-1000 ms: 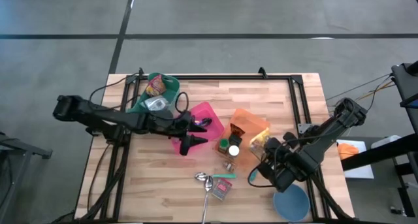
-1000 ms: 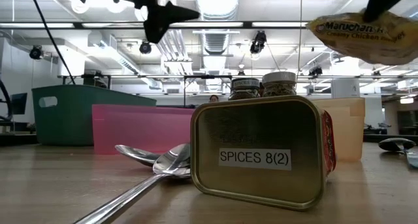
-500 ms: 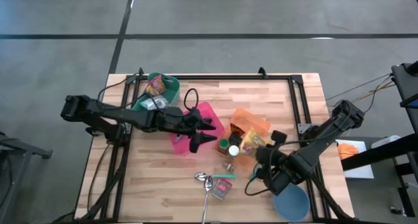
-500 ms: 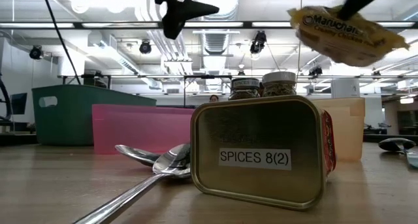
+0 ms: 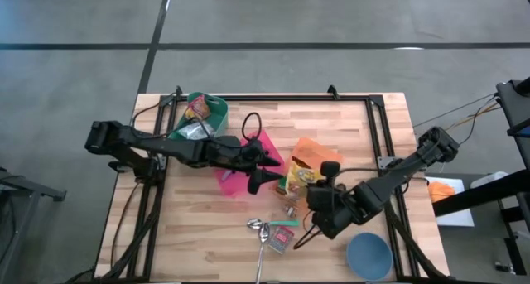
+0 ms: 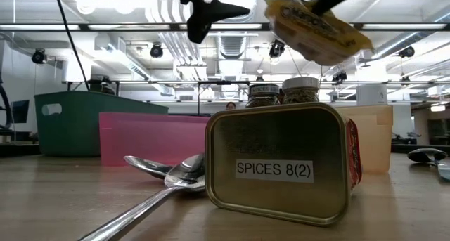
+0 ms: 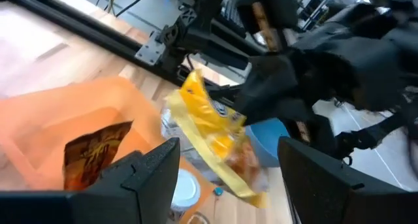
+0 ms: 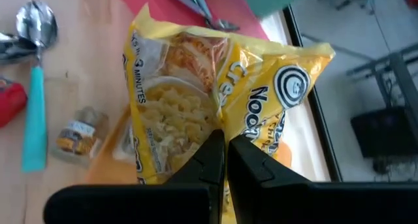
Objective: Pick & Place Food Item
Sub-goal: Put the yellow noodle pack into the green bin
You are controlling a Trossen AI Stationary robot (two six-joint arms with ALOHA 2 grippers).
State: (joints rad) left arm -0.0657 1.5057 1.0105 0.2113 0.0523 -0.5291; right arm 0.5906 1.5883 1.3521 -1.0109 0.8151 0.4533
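Pick done: right end effector point(image 5: 308, 183) pinching ramen noodle packet point(image 5: 296, 175) aloft; left end effector point(image 5: 263, 170) spread, empty; placement left.

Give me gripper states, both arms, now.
Left gripper: open, holding nothing, above the pink bin.
Right gripper: shut on the noodle packet, held in the air.

The wooden table point(image 5: 331, 118) carries bins, spoons point(image 5: 258, 228), a spice tin point(image 5: 280, 241) and a blue bowl point(image 5: 368, 256).
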